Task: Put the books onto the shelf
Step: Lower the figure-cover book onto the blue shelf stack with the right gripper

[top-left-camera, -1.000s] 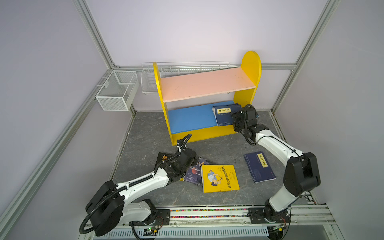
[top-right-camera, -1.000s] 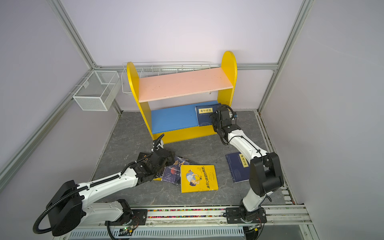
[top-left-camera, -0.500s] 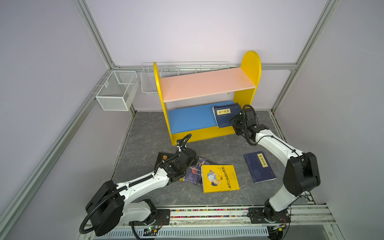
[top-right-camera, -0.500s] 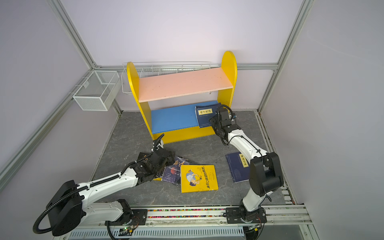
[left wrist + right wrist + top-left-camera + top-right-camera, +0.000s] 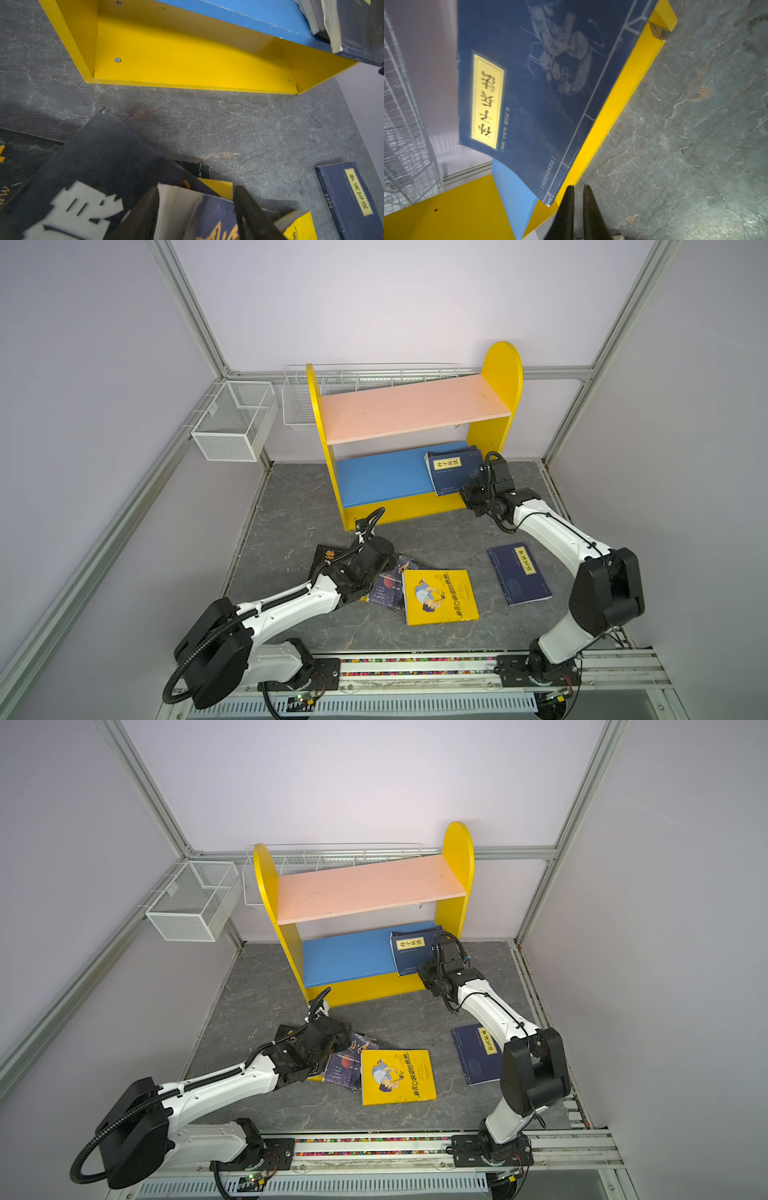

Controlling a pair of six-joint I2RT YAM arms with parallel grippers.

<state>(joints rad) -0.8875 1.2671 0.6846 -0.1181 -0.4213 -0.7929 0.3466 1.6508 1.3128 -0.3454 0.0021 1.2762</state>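
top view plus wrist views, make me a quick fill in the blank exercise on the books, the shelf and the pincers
1. The navy book lies in the shelf on the board coloured ___.
2. The right pincer, beside that book's corner and holding nothing, is ___.
3. The cartoon book on the tabletop has a ___ cover.
4. The left pincer has a dark book ___ its jaws.

Missing words: blue; shut; yellow; between
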